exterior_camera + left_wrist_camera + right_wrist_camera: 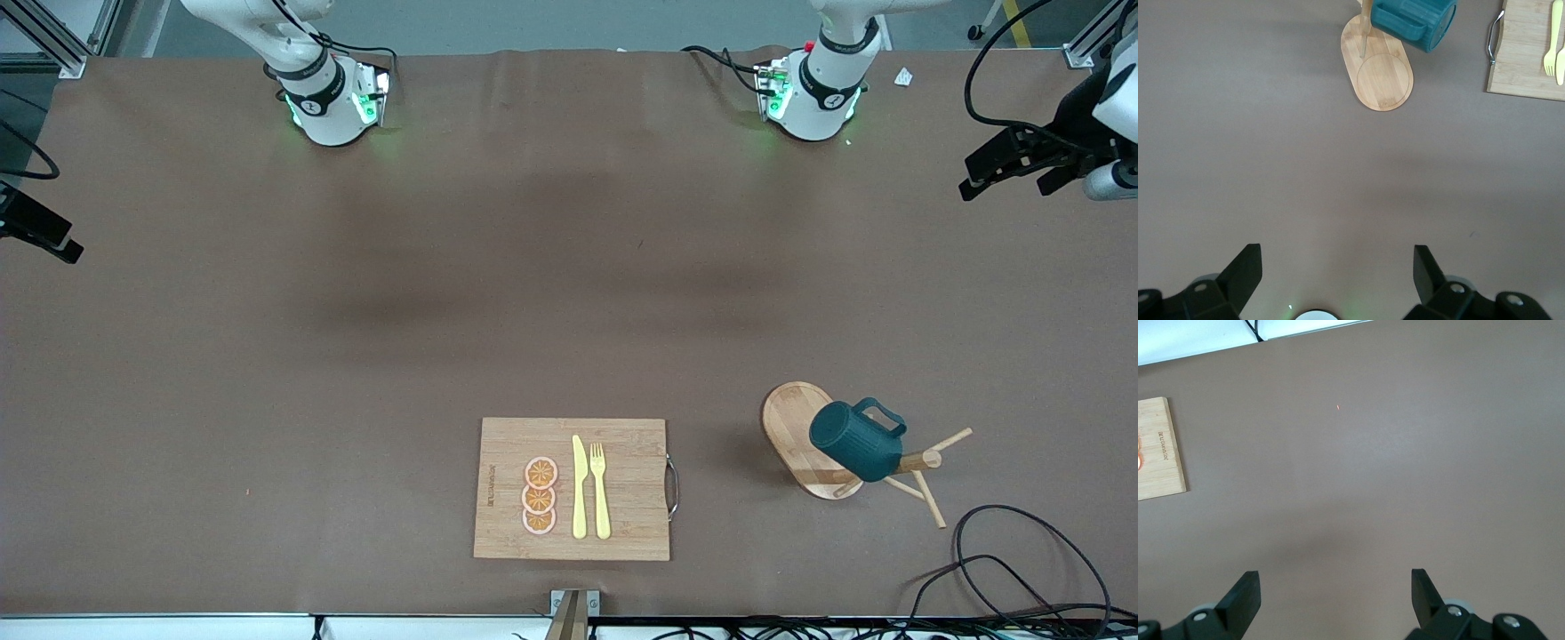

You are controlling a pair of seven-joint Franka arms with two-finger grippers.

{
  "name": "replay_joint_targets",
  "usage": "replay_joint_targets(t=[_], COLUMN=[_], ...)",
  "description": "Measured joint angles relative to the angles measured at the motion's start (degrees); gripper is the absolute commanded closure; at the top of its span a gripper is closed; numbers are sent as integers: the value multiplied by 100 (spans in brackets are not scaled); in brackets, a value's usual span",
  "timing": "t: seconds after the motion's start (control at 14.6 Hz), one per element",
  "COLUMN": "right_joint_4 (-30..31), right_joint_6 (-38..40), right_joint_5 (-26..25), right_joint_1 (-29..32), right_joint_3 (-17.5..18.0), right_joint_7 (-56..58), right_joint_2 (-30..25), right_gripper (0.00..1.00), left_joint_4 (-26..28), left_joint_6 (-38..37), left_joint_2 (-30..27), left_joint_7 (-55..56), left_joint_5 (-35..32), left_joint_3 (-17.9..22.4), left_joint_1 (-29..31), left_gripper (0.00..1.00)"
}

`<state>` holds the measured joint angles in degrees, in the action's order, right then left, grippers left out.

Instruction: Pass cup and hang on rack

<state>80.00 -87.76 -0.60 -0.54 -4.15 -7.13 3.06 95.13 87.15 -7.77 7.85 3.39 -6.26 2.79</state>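
Cup hung on rack, brown table, left hand and right hand open, empty

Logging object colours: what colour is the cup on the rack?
Dark teal cup, hanging on the rack; clearest in the front view.

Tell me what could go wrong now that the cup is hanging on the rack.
The cup hangs tilted on one thin peg of the rack, so a bump might slide it off. Its weight sits toward one end of the oval base, which could tip the rack. Both hands, left and right, are open and away from it, so nothing would catch it.
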Motion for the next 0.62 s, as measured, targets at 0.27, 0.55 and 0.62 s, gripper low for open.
replay_joint_targets(t=[0.27,0.55,0.62], right_joint_4=[0,0,0], right_joint_6=[0,0,0], right_joint_5=[0,0,0], right_joint_1=[-1,-1,-1], right_joint_3=[6,8,8], right_joint_7=[0,0,0], right_joint_2=[0,0,0], right_gripper=[0,0,0], left_joint_4=[22,4,-19], left_joint_6=[45,96,107], left_joint_2=[0,6,16], left_joint_7=[-3,-194,-267], left_joint_5=[0,0,-1], left_joint_3=[-20,-28,-28], left_joint_1=[-4,-13,-13], left_gripper=[0,0,0])
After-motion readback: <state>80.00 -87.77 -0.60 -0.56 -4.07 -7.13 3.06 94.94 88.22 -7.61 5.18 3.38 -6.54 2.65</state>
